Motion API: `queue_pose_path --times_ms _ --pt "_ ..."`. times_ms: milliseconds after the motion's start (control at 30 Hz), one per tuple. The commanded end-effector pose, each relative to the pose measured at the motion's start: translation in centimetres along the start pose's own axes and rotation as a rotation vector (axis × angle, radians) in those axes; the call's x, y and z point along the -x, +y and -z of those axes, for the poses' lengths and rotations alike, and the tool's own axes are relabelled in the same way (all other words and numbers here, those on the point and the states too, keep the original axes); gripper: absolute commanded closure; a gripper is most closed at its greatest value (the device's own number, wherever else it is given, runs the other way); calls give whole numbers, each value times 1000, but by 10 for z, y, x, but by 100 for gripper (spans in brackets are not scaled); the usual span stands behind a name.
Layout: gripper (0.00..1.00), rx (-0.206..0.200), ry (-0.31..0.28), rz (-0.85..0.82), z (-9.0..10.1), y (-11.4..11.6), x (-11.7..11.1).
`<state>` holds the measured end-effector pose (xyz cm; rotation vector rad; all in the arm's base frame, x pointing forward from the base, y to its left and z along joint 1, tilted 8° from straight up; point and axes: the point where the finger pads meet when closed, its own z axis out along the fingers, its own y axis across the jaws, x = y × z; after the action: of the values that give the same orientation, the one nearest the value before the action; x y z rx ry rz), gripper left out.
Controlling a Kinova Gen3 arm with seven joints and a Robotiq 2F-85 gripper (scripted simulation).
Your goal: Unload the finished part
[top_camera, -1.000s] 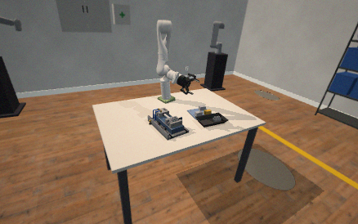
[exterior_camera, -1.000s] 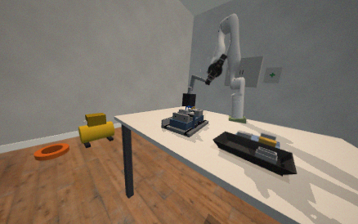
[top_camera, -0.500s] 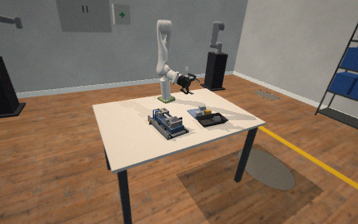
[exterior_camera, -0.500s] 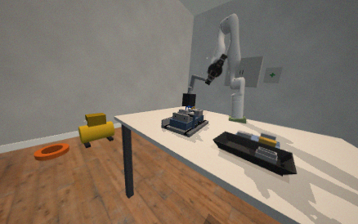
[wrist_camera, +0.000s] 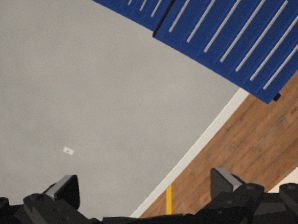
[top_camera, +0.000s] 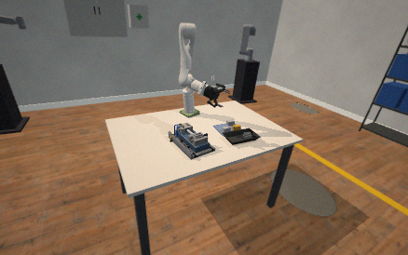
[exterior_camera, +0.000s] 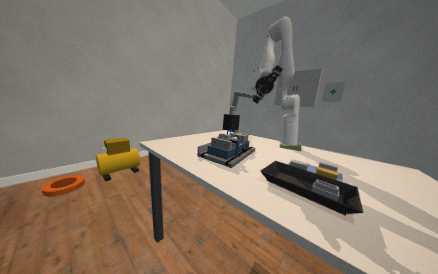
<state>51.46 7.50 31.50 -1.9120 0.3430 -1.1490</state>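
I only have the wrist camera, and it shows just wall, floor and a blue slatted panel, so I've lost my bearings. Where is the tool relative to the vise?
Observer: The tool hangs open above the table's far edge, near the arm's base, well apart from the vise at mid-table.
Operator: Is the part in the vise?
Observer: Yes, a grey block sits in the vise, untouched.
Operator: And the tray?
Observer: The black tray lies beside the vise, on the side away from the arm's base. One grey block lies in it, with bare tray floor next to it.
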Motion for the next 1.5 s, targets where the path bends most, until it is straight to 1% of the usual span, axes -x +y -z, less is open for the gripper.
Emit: queue_pose_path --times_ms 0,133,300,367,633,867,933,1067,1200,1333,1433,1467 --pt "0 -13 -19 26 -4 -3 1" --pt "0 -37 -71 82 -10 -8 9" --pt "0 -72 -153 174 -18 -14 23" --pt "0 -72 -153 174 -18 -14 23" --pt "0 -135 -323 370 -26 -17 51" --pt "0 -186 -504 582 -26 -6 75" --pt "0 -186 -504 582 -26 -6 75" --pt "0 -210 -617 716 -21 8 87" --pt "0 -227 -734 853 -14 27 93" --pt "0 -237 -854 992 -5 50 93" --pt "0 -239 -944 1094 3 69 90" --pt "0 -239 -944 1094 3 69 90"
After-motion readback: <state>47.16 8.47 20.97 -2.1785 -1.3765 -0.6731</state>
